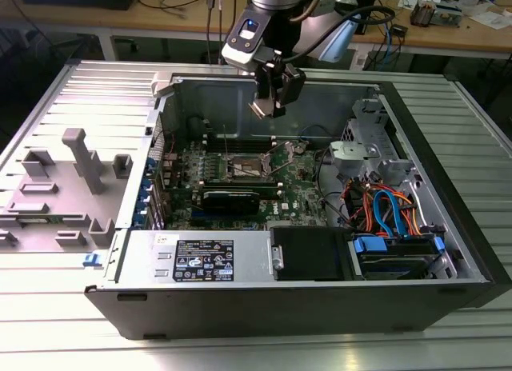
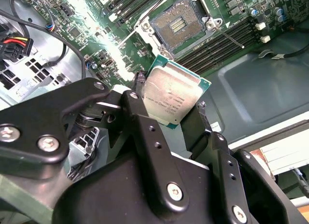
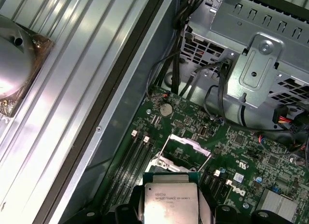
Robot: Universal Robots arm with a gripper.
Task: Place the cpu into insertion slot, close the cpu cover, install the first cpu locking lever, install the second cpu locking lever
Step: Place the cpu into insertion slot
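Note:
My gripper [image 1: 267,107] hangs above the open computer case, shut on the cpu [image 2: 170,99], a small square chip with a silver-grey top and a green edge. The black fingers [image 2: 139,106] clamp two opposite sides of the chip. Below it on the green motherboard [image 1: 298,187] lies the insertion slot [image 2: 177,25], bare, with a dark centre. The cpu cover [image 3: 186,146] stands hinged open at the slot's edge. Two thin locking levers [image 2: 232,39] stick up beside the slot. In the first wrist view the cpu [image 3: 169,194] hovers just short of the slot.
Black memory slots [image 2: 219,48] flank the socket. A drive cage [image 3: 260,64] and bundled cables [image 1: 384,207] fill the exterior view's right. The power supply [image 1: 208,259] lies along the case front. A grey fixture [image 1: 76,175] stands outside the case on the exterior view's left.

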